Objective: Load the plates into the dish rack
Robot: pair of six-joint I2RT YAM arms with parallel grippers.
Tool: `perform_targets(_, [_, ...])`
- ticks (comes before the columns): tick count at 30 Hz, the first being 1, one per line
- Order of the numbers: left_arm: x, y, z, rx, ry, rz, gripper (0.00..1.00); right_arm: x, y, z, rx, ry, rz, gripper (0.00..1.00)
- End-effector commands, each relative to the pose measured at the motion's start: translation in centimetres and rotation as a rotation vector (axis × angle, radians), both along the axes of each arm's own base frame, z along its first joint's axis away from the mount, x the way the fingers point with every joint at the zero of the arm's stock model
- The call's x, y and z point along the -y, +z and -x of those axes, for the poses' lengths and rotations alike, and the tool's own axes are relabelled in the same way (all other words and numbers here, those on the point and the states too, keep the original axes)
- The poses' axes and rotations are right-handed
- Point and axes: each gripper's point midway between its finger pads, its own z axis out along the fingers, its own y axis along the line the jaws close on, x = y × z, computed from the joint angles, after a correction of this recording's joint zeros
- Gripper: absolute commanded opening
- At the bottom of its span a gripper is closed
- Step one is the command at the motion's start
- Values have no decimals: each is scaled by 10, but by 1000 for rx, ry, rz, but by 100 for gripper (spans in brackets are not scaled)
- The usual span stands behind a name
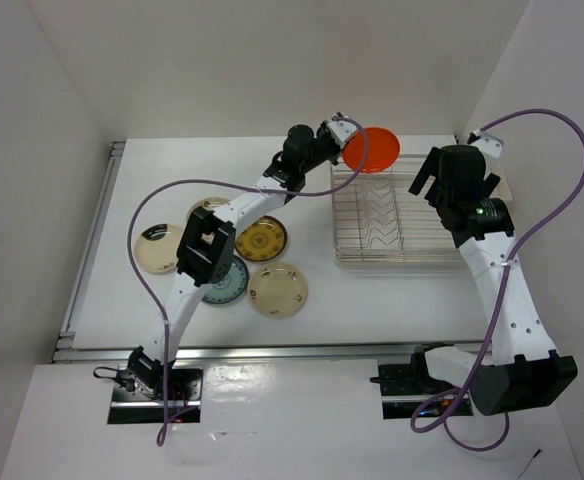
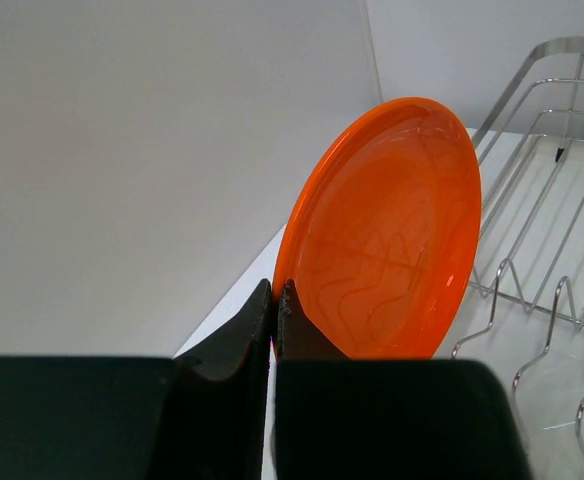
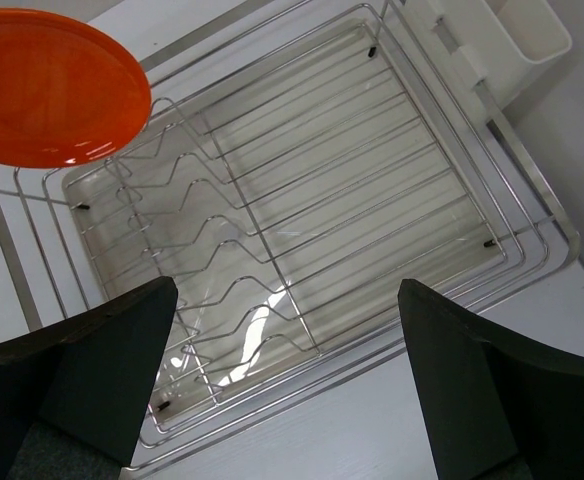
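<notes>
Over the rack's far-left corner, top view: left gripper (image 1: 340, 135) holds the orange plate (image 1: 374, 148) above the rack (image 1: 397, 225); five other plates (image 1: 278, 289) lie on the table (image 1: 372, 300).
Left wrist: jaws pinched tight on the rim; the plate looks stiff, light and glossy, likely slippery, so an edge grip suits.
Right wrist: right gripper (image 3: 284, 340) spread wide and empty, above the rack.

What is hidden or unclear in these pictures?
Top view: the left arm covers part of the teal plate and a cream plate.
Left wrist view: the left jaws hide the orange plate's lower rim.
Right wrist view: the right jaws hide part of the rack's rim.
</notes>
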Motion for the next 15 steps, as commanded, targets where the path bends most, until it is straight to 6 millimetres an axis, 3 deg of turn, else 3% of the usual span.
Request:
perform_targets(1, [15, 22, 10, 68, -22, 72, 0, 0, 29, -4, 92, 2, -14, 100])
perform_targets(10, [31, -6, 16, 42, -15, 27, 0, -2, 26, -6, 82, 10, -18, 100])
perform_targets(13, [26, -18, 18, -10, 0, 9, 10, -2, 26, -6, 82, 10, -18, 100])
perform_targets(14, [23, -9, 20, -14, 11, 22, 28, -2, 26, -6, 82, 10, -18, 100])
perform_targets(15, [22, -5, 22, -8, 11, 27, 38, -4, 25, -6, 82, 18, -22, 100])
